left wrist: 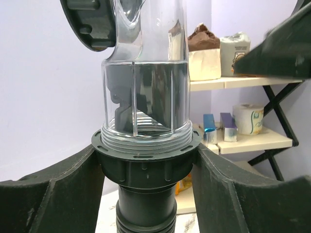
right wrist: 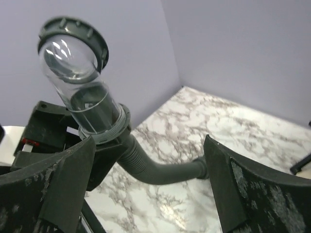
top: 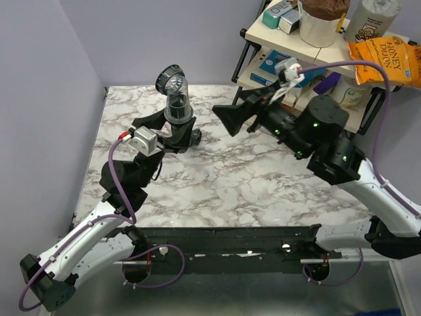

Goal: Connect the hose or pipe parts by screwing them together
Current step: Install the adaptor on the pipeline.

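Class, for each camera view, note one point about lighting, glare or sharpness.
Top external: marble table evenly lit and sharp, with only soft shadows. Left wrist: clear tube and collar nut crisp, faint reflections in the plastic. Right wrist: white glare streaks on the tube's rounded end; dark fingers crowd the lower corners.

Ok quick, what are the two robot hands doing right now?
Left gripper: closed on the black hose, at its collar under the clear pipe.
Right gripper: open, holding nothing.
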{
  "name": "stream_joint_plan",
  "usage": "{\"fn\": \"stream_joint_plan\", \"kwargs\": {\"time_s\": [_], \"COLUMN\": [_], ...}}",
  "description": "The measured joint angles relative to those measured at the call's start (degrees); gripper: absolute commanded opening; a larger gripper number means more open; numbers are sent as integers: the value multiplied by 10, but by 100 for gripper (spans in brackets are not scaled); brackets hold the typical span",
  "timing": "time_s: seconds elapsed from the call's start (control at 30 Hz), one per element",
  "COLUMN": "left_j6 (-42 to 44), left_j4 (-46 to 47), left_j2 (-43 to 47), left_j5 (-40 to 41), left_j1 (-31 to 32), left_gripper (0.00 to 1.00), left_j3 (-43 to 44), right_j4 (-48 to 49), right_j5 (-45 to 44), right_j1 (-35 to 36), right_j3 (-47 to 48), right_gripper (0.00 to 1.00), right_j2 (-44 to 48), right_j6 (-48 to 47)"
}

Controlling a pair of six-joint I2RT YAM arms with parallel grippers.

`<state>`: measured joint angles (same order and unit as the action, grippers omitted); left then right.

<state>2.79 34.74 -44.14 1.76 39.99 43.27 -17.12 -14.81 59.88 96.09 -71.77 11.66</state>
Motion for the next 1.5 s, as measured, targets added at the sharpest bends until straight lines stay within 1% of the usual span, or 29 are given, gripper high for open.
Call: {"fn": "stream_joint_plan", "kwargs": {"time_s": [0.1, 0.17, 0.27, 0.33, 0.4, 0.53, 0.73, 0.87, 1.1, 1.27, 1.4, 1.43, 1.5], "left_j6": [-16, -34, -70, -99, -124, -164, -196, -206, -213, -213, -213, -212, -211], "left_j4": [3, 3, 3, 2, 2, 4, 10, 16, 30, 34, 36, 37, 37], "left_j2": [6, 8, 9, 9, 8, 7, 1, -1, -1, -2, -3, -3, -4], "left_j5": [-6, -28, -82, -123, -161, -234, -313, -340, -362, -364, -365, -365, -365], "left_j1": [-2, -4, -13, -19, -23, -24, -24, -24, -24, -25, -25, -25, -25], "left_gripper": [0, 0, 0, 0, 0, 0, 0, 0, 0, 0, 0, 0, 0], "left_j3": [0, 0, 0, 0, 0, 0, 0, 0, 0, 0, 0, 0, 0], "right_j4": [40, 68, 108, 122, 138, 174, 236, 279, 332, 389, 475, 498, 534], "right_j5": [128, 228, 374, 464, 537, 625, 698, 734, 770, 798, 823, 829, 838], "right_j1": [-66, -106, -147, -161, -169, -177, -184, -184, -184, -184, -184, -184, -184], "right_j3": [-21, -35, -61, -71, -72, -73, -74, -74, -73, -71, -71, -71, -71], "right_gripper": [100, 100, 100, 100, 100, 100, 100, 98, 89, 73, 62, 55, 47], "right_j2": [29, 34, 27, 14, -3, -22, -24, -39, -86, -107, -120, -125, -131], "right_j6": [-9, -14, -28, -37, -42, -38, -10, 18, 76, 132, 195, 216, 241]}}
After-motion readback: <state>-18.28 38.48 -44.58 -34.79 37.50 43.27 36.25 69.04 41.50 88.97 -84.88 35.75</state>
